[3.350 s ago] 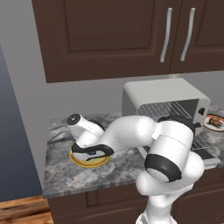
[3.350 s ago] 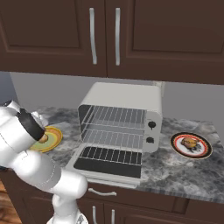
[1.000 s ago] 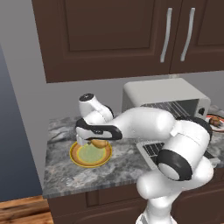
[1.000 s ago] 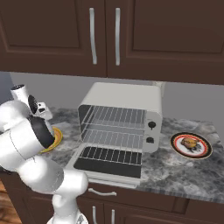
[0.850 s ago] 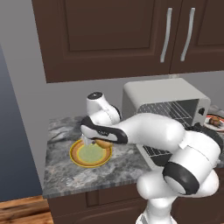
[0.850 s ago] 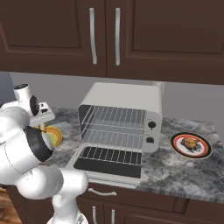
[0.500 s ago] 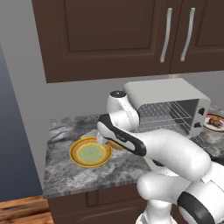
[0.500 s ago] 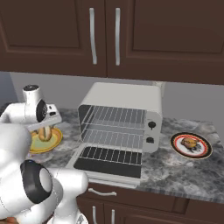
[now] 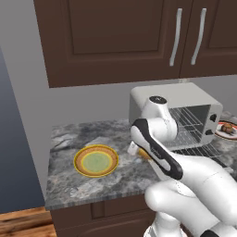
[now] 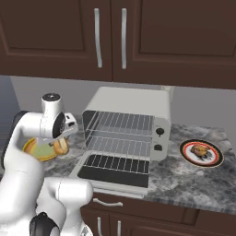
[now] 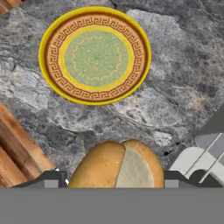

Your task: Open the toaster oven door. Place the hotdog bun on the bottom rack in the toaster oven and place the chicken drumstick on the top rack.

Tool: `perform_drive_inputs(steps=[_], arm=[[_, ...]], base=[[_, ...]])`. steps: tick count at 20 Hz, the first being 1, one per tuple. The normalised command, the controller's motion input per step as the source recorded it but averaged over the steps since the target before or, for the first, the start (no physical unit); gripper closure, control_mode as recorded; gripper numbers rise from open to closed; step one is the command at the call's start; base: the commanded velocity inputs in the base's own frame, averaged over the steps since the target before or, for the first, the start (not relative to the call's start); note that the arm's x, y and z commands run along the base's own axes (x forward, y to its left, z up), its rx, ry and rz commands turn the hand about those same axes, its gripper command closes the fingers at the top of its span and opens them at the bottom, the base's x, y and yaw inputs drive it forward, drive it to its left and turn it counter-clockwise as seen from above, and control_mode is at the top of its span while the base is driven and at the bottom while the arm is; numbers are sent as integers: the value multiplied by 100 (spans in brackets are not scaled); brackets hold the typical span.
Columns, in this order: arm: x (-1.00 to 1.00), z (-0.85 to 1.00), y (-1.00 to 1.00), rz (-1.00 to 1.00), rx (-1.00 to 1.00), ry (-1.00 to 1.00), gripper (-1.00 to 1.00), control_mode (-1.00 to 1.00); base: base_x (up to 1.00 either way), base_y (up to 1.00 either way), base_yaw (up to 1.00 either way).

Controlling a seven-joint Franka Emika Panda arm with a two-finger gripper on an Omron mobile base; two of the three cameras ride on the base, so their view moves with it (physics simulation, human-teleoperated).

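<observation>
hotdog bun (image 11: 116, 164) cut off (lower half), claw (image 11: 109, 179) fingertips barely visible

Tan-golden hotdog bun (image 11: 116, 165); yellow-rimmed plate (image 11: 95, 55) with brown key-pattern band, green centre.

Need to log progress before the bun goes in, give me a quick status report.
Gripper shut on hotdog bun, off the yellow plate. Toaster oven door down, both racks bare. Nothing between bun and oven mouth.

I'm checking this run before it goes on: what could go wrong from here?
The gripper holds the bun above the counter; if it slips, it may land there, off the plate. The racks sit close together, so the bun or fingers might catch the top rack going in.
</observation>
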Motion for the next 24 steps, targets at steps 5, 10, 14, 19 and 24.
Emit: perform_drive_inputs(steps=[5,10,14,19,24], arm=[[-11,11,-66,23,0,0,100,-100],[-1,5,-67,22,0,0,100,-100],[7,1,-54,20,-1,0,100,-100],[19,0,-46,21,-3,0,100,-100],[30,-3,-31,20,-7,8,100,-100]], base=[[0,0,0],[0,0,0],[0,0,0],[0,0,0],[0,0,0]])
